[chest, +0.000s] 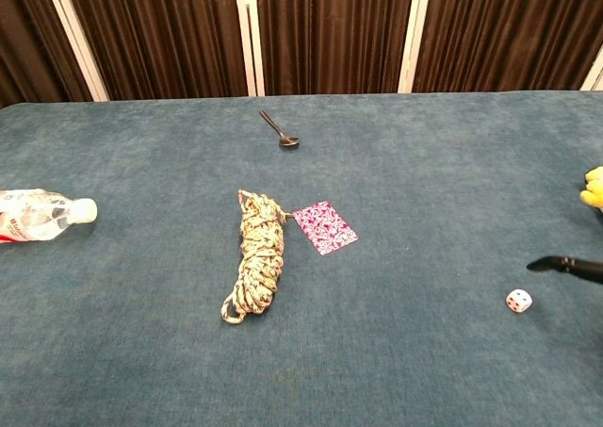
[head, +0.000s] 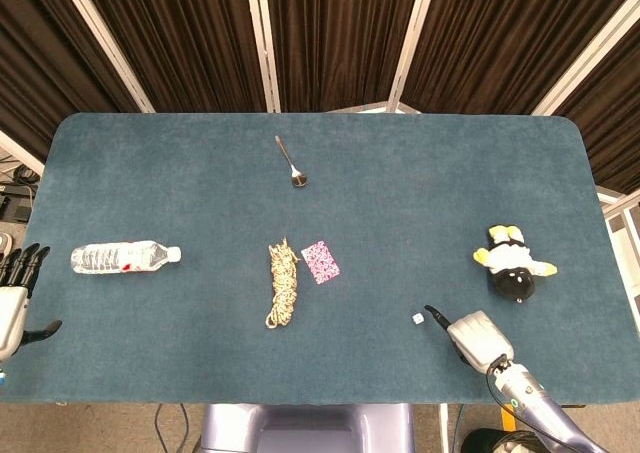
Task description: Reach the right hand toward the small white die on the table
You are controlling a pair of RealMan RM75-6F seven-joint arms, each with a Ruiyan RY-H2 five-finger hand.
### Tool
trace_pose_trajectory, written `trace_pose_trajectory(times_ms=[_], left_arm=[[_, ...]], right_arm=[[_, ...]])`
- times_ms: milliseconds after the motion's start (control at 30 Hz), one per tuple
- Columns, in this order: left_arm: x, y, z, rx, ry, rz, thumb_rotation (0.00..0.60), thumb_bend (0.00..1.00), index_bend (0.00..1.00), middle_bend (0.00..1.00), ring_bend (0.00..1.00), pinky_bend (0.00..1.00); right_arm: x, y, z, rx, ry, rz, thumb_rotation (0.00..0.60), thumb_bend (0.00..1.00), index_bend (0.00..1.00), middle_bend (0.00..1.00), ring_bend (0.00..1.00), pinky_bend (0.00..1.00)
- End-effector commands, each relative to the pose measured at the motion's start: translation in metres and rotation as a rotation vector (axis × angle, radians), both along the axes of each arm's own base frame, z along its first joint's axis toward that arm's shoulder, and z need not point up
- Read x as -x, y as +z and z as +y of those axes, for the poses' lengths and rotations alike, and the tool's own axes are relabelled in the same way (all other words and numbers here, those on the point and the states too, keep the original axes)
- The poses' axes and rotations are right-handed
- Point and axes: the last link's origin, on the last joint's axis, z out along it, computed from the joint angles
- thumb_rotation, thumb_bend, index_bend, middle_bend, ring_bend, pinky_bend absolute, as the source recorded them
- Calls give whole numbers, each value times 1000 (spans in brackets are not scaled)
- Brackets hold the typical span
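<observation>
From the head view I get my left hand (head: 12,298) at the far left edge, off the table (head: 420,193), fingers straight and apart, holding nothing; the chest view misses it entirely. The bottle (head: 124,257) lies just to that hand's right, cut off at the frame edge in the chest view. Only the chest view resolves the pips on the white die (chest: 518,301); overhead it is a tiny speck (head: 417,318). It sits just left of my right hand (head: 478,337), apart from the one dark fingertip (chest: 542,264) pointing past it. That hand lies palm down; I cannot tell how its other fingers lie. The plush toy (head: 513,267) sits just beyond it.
</observation>
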Motion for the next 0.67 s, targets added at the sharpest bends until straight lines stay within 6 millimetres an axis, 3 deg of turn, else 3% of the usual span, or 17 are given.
trace_pose_trajectory(times_ms=[33, 67, 133, 200, 267, 333, 667], left_arm=[[0, 1, 0, -4, -3, -2, 600, 0, 0, 0, 0, 0], [-1, 2, -1, -6, -6, -4, 600, 0, 0, 0, 0, 0], [-1, 3, -1, -10, -11, -7, 600, 0, 0, 0, 0, 0], [-2, 4, -3, -13, -19, -10, 600, 0, 0, 0, 0, 0], [-3, 6, -4, -17, -28, -12, 600, 0, 0, 0, 0, 0], [-4, 7, -6, -20, -36, -12, 600, 0, 0, 0, 0, 0], [-6, 9, -10, -18, -62, -26, 600, 0, 0, 0, 0, 0]], right_arm=[[-14, 17, 2, 65, 47, -66, 600, 793, 0, 735, 767, 972], [-19, 25, 4, 95, 71, -101, 600, 757, 0, 697, 743, 913], [-27, 38, 9, 139, 101, -157, 600, 572, 0, 539, 597, 698], [-34, 55, 16, 205, 130, -233, 600, 200, 0, 240, 233, 290], [-36, 67, 23, 247, 134, -281, 600, 25, 0, 56, 29, 52], [-36, 79, 30, 291, 121, -303, 600, 0, 0, 1, 0, 0], [-24, 105, 46, 444, 37, -392, 600, 0, 0, 0, 0, 0]])
